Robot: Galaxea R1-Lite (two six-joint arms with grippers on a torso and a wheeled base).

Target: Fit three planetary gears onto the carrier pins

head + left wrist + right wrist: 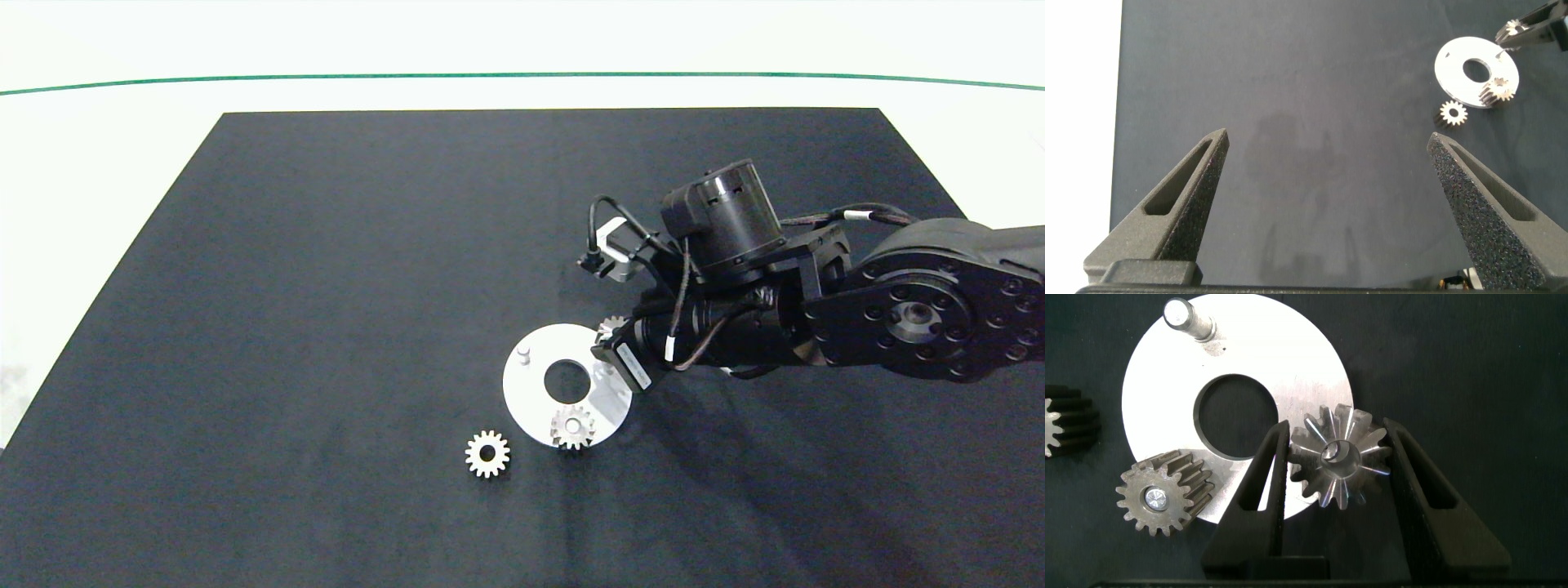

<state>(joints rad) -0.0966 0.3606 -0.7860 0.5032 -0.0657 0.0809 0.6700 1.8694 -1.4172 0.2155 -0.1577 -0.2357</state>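
The white carrier disc lies on the black mat. One gear sits on the pin at the disc's near edge, seen also as the seated gear in the right wrist view. One bare pin stands at the disc's left; the third pin is hidden. A second gear lies loose on the mat, left of the disc. My right gripper is shut on the third gear, held over the disc's far right rim. My left gripper is open over bare mat, far from the disc.
The black mat covers most of the white table, with a green line across the far side. The right arm reaches in from the right, above the mat beside the disc.
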